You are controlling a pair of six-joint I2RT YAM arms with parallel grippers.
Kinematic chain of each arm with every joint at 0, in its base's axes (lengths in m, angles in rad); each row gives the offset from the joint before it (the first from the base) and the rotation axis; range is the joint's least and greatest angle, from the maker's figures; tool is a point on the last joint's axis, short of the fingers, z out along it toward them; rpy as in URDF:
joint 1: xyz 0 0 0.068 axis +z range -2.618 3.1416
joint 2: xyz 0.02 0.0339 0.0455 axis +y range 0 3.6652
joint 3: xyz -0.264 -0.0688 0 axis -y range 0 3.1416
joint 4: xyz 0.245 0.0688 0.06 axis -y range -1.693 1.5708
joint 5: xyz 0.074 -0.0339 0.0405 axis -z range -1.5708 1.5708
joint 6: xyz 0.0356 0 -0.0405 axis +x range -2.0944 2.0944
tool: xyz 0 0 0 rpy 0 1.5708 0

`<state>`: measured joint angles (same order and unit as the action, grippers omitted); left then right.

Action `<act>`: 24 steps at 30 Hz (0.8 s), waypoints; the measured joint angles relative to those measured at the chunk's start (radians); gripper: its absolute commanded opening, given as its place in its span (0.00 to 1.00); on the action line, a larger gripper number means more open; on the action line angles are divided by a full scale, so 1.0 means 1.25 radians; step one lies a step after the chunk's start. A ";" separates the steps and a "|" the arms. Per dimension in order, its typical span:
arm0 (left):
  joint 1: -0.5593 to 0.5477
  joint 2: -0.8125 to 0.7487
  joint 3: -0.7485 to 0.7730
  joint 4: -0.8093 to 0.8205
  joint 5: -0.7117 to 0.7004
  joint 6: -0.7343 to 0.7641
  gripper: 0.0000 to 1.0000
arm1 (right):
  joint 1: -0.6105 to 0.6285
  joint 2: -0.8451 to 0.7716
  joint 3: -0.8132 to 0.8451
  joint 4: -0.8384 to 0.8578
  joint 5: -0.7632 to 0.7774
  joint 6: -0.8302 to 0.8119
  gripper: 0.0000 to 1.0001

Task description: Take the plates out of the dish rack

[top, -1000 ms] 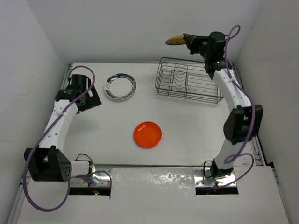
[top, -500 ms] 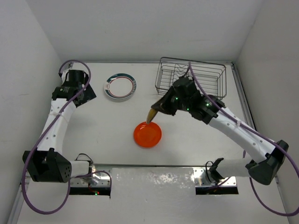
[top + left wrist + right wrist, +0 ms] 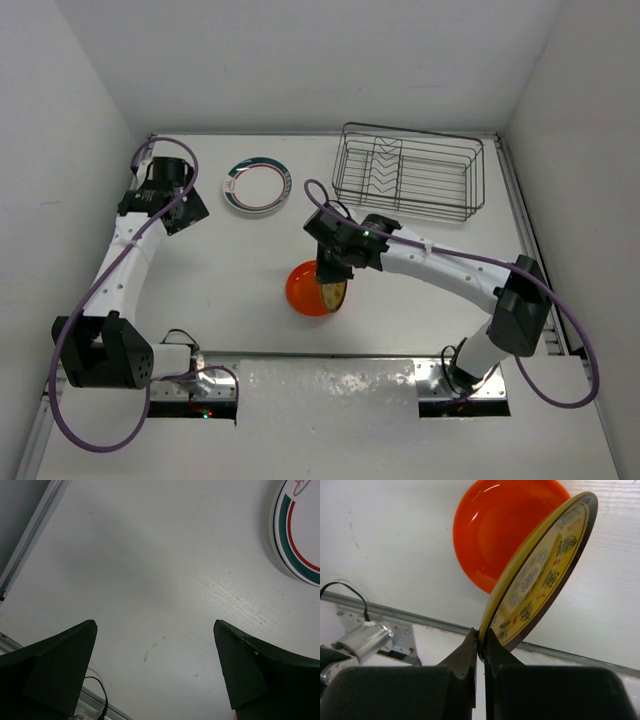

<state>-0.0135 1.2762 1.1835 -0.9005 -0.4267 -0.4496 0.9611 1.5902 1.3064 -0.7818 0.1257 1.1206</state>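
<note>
we see the right gripper (image 3: 481,642) clamped on the rim of a patterned plate (image 3: 540,575), yellow-faced with brown motifs, tilted over the orange plate (image 3: 495,530) and well apart from the dish rack (image 3: 400,208). only the right wrist view resolves the pattern. the left gripper (image 3: 155,625) is spread wide near the white plate (image 3: 300,545).

Overhead cam sits high behind the arm bases and looks down on the whole table (image 3: 230,260). Left wrist cam points down, close over the far-left corner, and shares the teal-rimmed plate (image 3: 300,540) with the overhead. Right wrist cam is super close on the patterned plate (image 3: 540,575) and the orange plate (image 3: 505,530), which the overhead sees too.
</note>
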 measured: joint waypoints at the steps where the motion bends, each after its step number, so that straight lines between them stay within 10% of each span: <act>1: 0.000 0.000 0.000 0.002 0.000 0.000 1.00 | 0.002 0.004 0.005 -0.010 0.010 -0.009 0.00; 11: 0.000 -0.011 -0.042 0.018 0.002 0.003 1.00 | 0.025 0.085 0.040 0.003 0.001 -0.048 0.04; 24: 0.000 -0.018 -0.042 0.023 0.002 0.006 1.00 | 0.044 0.152 0.167 -0.033 0.008 -0.086 0.44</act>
<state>-0.0135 1.2533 1.1309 -0.8711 -0.4236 -0.4416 1.0164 1.7798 1.5154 -0.8230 0.1360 1.0134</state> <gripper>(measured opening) 0.999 0.406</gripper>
